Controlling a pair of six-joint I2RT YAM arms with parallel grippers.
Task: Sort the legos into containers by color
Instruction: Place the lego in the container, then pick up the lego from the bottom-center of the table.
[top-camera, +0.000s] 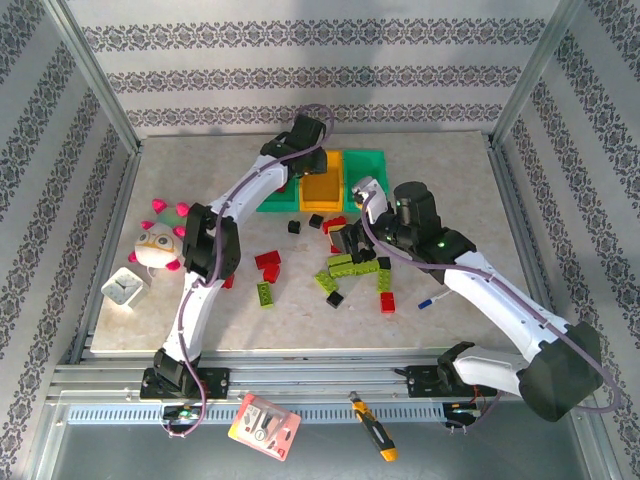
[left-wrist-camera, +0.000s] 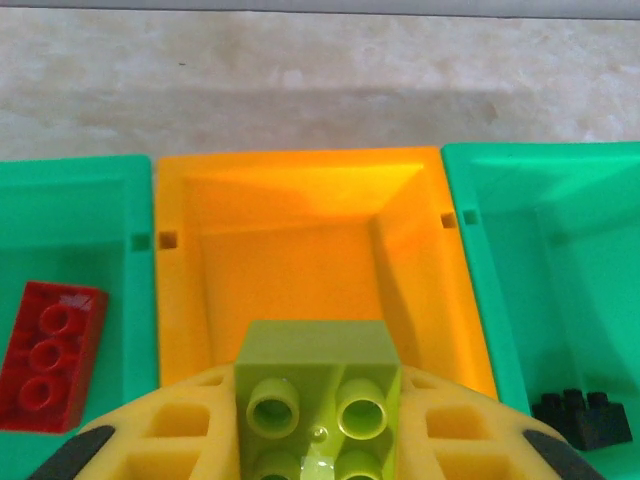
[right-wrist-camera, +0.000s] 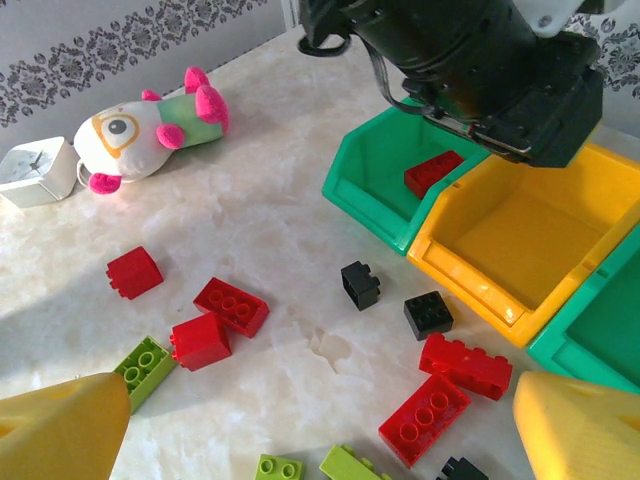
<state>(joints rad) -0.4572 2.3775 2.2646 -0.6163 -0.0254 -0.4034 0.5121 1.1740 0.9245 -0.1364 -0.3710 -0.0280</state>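
My left gripper (left-wrist-camera: 316, 425) is shut on a lime green lego (left-wrist-camera: 315, 385), holding it over the orange-yellow container (left-wrist-camera: 300, 250), which looks bare inside. The green container to its left (left-wrist-camera: 90, 230) holds a red lego (left-wrist-camera: 50, 355). The green container to its right (left-wrist-camera: 540, 250) holds a black lego (left-wrist-camera: 585, 415). From above, the left gripper (top-camera: 308, 150) hangs over the three containers (top-camera: 322, 190). My right gripper (right-wrist-camera: 320, 440) is open above loose legos on the table: red (right-wrist-camera: 230, 305), black (right-wrist-camera: 360, 284) and lime (right-wrist-camera: 145, 368). The right gripper (top-camera: 350, 240) hovers over the pile (top-camera: 345, 268).
A round plush toy with pink knobs (top-camera: 155, 245) and a white cube (top-camera: 125, 288) lie at the table's left. A blue-and-white pen (top-camera: 428, 300) lies to the right of the pile. More legos (top-camera: 268, 265) are scattered left of the pile. The left arm (right-wrist-camera: 470, 70) reaches over the containers.
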